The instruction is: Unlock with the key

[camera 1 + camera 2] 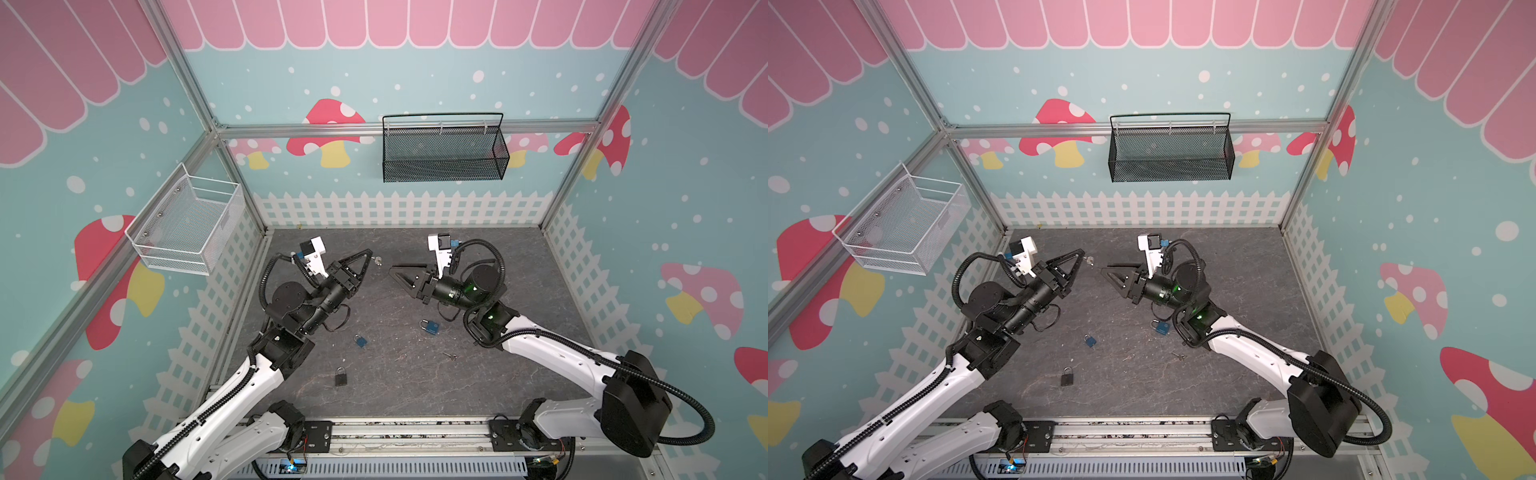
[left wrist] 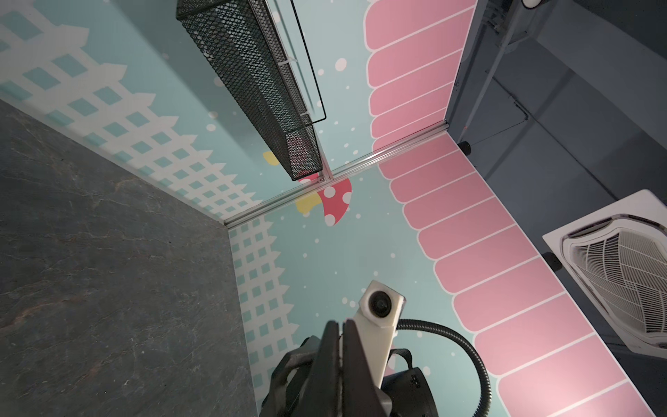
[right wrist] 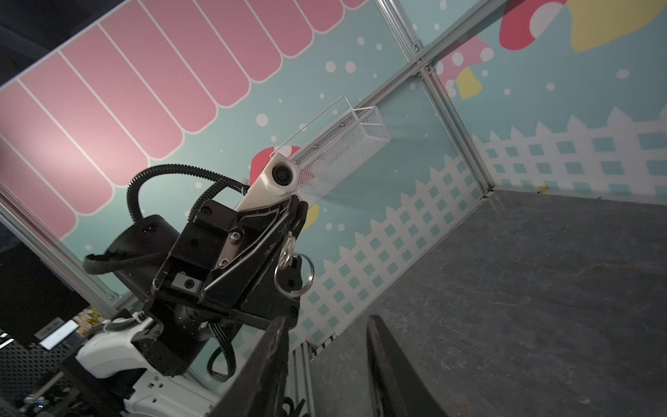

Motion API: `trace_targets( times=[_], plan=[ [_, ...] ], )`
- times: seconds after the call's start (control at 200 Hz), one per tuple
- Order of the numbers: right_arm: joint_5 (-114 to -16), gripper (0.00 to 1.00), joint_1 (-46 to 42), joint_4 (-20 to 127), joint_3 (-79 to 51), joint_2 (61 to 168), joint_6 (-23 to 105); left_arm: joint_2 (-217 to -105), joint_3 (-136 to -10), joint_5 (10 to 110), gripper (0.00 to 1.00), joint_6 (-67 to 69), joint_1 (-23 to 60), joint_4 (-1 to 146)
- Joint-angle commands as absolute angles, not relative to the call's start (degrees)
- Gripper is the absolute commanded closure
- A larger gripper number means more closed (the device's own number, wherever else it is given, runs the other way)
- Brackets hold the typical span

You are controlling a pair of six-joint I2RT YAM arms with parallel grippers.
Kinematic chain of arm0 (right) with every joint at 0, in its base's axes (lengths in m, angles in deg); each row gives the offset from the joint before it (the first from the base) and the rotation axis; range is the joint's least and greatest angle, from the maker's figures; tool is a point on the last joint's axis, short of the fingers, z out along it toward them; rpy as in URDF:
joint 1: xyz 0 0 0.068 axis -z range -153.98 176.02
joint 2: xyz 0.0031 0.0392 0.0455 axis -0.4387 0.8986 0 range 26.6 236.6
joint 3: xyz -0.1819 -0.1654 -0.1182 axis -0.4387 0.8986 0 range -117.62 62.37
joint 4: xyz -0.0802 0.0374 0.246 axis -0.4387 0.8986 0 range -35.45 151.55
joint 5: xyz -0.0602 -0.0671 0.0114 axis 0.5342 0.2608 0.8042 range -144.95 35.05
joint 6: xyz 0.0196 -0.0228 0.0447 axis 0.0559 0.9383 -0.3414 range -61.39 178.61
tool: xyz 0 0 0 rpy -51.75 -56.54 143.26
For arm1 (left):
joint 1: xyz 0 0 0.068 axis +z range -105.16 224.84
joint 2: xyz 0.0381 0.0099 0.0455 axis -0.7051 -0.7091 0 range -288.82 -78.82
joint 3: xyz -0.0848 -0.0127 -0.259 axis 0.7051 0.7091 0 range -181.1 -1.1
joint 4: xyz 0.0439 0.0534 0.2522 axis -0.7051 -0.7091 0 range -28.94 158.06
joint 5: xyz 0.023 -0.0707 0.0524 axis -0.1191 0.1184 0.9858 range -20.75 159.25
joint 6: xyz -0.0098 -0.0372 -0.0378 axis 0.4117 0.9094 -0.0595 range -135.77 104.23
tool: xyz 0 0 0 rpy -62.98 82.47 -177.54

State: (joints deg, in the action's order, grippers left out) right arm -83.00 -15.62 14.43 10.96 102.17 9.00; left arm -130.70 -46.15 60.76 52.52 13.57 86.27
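The small silver metal key on its split ring is pinched at the very tip of the left gripper, whose black fingers are pressed together on it. In a top view it sits out in front of the left end of the black wire-mesh basket that hangs on the back wall. The right gripper points at the key from just beside it, also in front of the basket, with its fingers spread. Farther out from the basket, on the grey stone-look floor, lie a blue metal padlock, a second blue padlock, a black padlock and a loose key, all apart from one another. From the left wrist, the left gripper's fingers lie flat against each other and hide the key, with the basket up beyond them. From the right wrist, the right gripper shows a wide gap between its fingers. Opposite it the key dangles from the closed left gripper, clear of the floor, with its ring hanging below.
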Motion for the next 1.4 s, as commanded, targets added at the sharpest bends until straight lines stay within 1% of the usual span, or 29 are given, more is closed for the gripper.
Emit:
trace_targets(
  times=[0.0, 0.115, 0.16, 0.215, 0.37, 0.51, 0.73, 0.85, 1.025, 1.105, 1.311, 1.396],
  plan=[
    [-84.58, 0.55, -15.42, 20.98, 8.36, 100.5, 16.91, -130.11, -47.98, 61.92, 1.0, 51.19, 13.3, 82.17],
    [-87.93, 0.5, -15.39, 27.43, 4.77, 101.37, 18.14, -130.55, -48.36, 60.54, 1.0, 47.97, 13.29, 82.38],
    [-91.35, 0.47, -15.38, 28.51, 3.52, 101.86, 18.1, -130.76, -48.06, 59.68, 1.0, 46.87, 13.31, 83.74],
    [-93.94, 0.46, -15.28, 30.29, 2.0, 102.1, 18.4, -130.74, -47.86, 58.55, 1.0, 45.68, 13.34, 84.89],
    [-98.7, 0.46, -13.61, 33.66, -0.25, 102.53, 16.2, -130.54, -47.95, 56.45, 1.0, 41.67, 13.33, 84.69],
    [-100.11, 0.46, -12.4, 36.82, -2.6, 104.4, 15.63, -131.09, -48.02, 53.71, 1.0, 40.79, 13.3, 86.08],
    [-102.24, 0.47, -12.36, 37.33, -5.35, 106.05, 15.47, -131.93, -48.12, 51.97, 1.0, 39.85, 13.29, 86.86],
    [-102.3, 0.49, -12.19, 37.33, -5.83, 106.38, 15.22, -132.39, -47.94, 51.34, 1.0, 39.95, 13.3, 87.8],
    [-102.31, 0.57, -11.52, 36.66, -5.91, 107.07, 14.22, -132.5, -47.6, 50.62, 1.0, 40.04, 13.29, 88.79],
    [-103.1, 0.62, -11.56, 35.4, -5.89, 107.44, 13.25, -132.5, -47.37, 50.44, 1.0, 39.87, 13.29, 89.1],
    [-104.51, 0.66, -11.55, 31.45, -5.05, 107.68, 10.09, -132.43, -47.06, 50.23, 1.0, 38.82, 13.34, 89.21],
    [-104.39, 0.7, -11.51, 30.61, -4.71, 107.45, 9.24, -132.43, -47.06, 50.25, 1.0, 38.33, 13.33, 88.97]
  ],
)
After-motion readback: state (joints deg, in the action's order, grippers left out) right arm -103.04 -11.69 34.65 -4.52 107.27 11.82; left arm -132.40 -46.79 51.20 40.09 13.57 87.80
